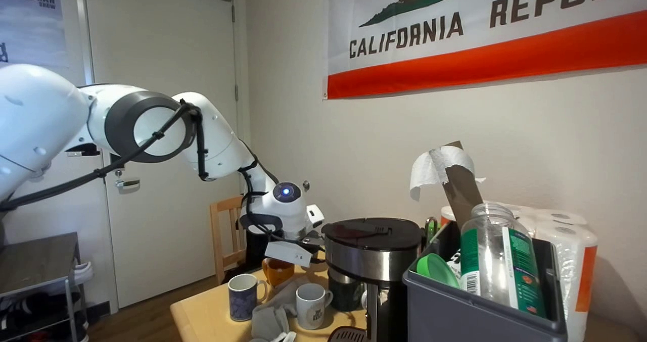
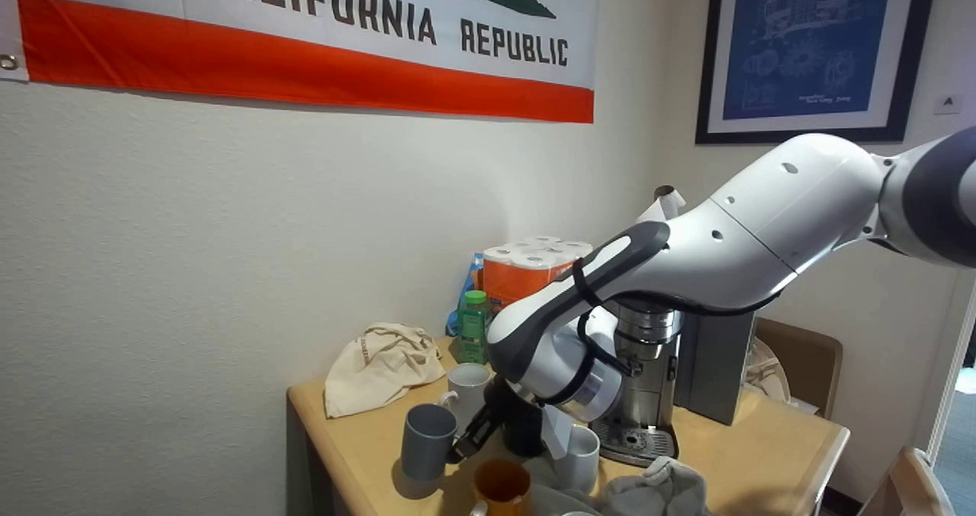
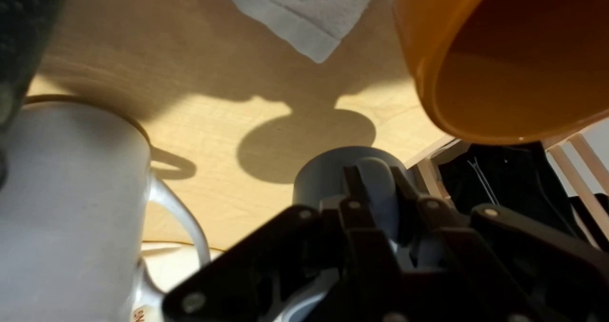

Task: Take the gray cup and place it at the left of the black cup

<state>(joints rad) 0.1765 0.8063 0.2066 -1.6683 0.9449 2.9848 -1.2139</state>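
The gray cup (image 2: 427, 443) hangs upright a little above the table near its edge in an exterior view, its shadow below it. In the wrist view the gray cup (image 3: 319, 177) shows behind the fingers, and its shadow lies apart from it on the table. My gripper (image 3: 374, 172) is shut on the cup's handle, one finger on each side; the gripper (image 2: 456, 452) also shows at the cup's side. The black cup (image 2: 523, 434) stands beside the wrist, partly hidden; it also shows in an exterior view (image 1: 344, 292) and at the wrist view's left edge (image 3: 24, 41).
A white mug (image 2: 467, 382) stands behind the gray cup. An orange mug (image 2: 502, 487), another white mug (image 1: 309, 309), a patterned mug (image 1: 242, 301) and a gray cloth (image 1: 270, 322) are close by. The coffee machine (image 1: 374, 261) and a gray bin (image 1: 480, 314) stand beyond.
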